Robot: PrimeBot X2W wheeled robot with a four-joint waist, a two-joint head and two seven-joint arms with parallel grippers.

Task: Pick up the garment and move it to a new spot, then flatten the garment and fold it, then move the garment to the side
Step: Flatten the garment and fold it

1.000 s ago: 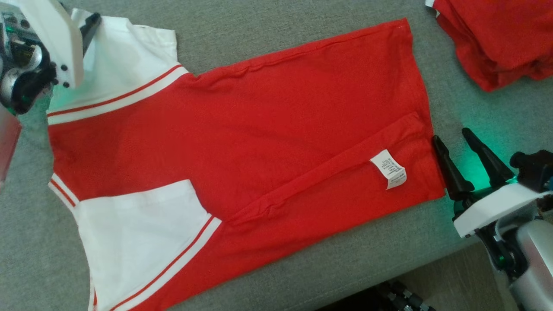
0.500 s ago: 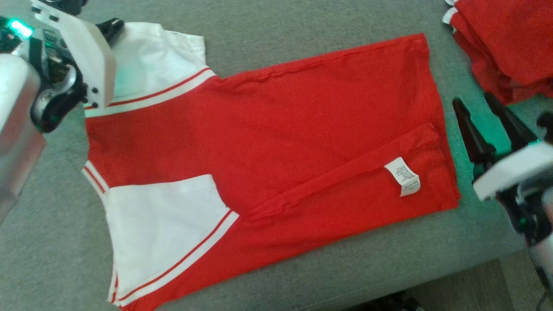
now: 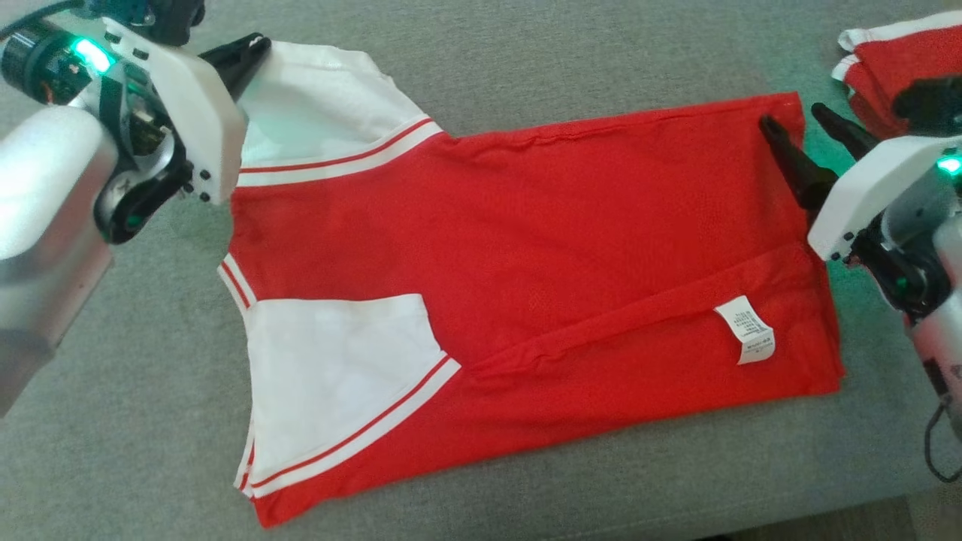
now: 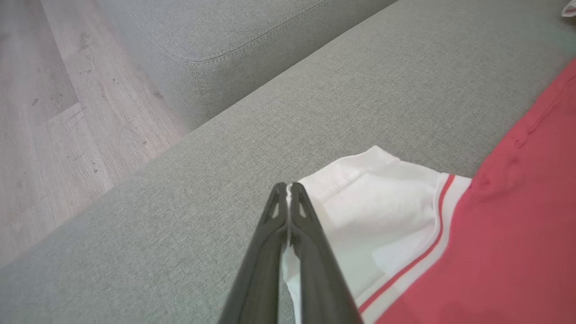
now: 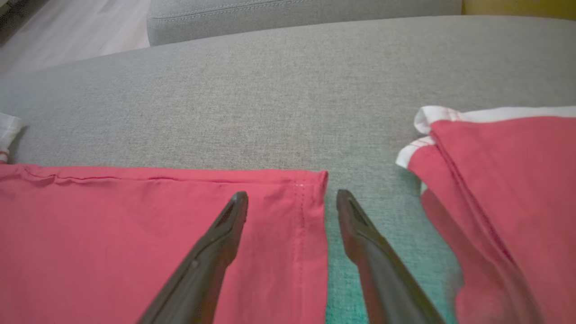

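Head view showed the grey sofa carrying the red-and-white garment mid-frame, its long axis running left to right, with the white sleeves at left and the hem at right. A red pile at upper right was cut off by the frame edge. The left end effector, spread a second before, now pinched the upper sleeve's corner. The right end effector stood spread at the hem's upper corner, having left the lower one.

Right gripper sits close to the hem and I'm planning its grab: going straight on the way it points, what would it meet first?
Probably the red garment, at its hemmed corner: the open right gripper straddles it, one finger over cloth, the other over the grey sofa cushion. Its height is unclear.
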